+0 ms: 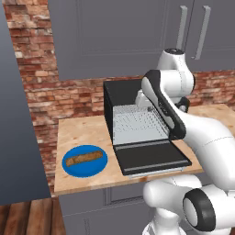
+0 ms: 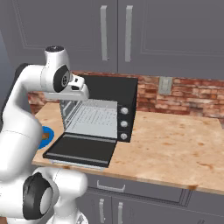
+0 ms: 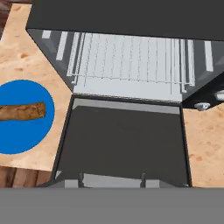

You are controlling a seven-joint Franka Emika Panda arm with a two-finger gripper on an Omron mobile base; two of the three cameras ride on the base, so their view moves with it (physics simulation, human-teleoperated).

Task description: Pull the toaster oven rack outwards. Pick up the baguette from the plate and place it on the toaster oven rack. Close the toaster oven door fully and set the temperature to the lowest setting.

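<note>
The black toaster oven (image 1: 120,90) stands on the wooden counter with its door (image 1: 151,157) dropped flat toward me. The silver wire rack (image 3: 131,59) lies inside the cavity, its front edge behind the door hinge. To the oven's left, the brown baguette (image 1: 83,158) rests across the blue plate (image 1: 73,170); the hand view shows the baguette (image 3: 22,111) on the plate (image 3: 22,138) at its left edge. My gripper (image 2: 81,92) hovers above the open door (image 2: 81,149), in front of the cavity. Its fingers are hidden, so its state is unclear.
Three round knobs (image 2: 124,124) run down the oven's right front strip. Bare counter (image 2: 175,144) stretches to the oven's right. A brick wall with an outlet (image 2: 165,85) backs the counter, under grey cabinets. A tall dark panel (image 1: 13,137) borders the counter's left end.
</note>
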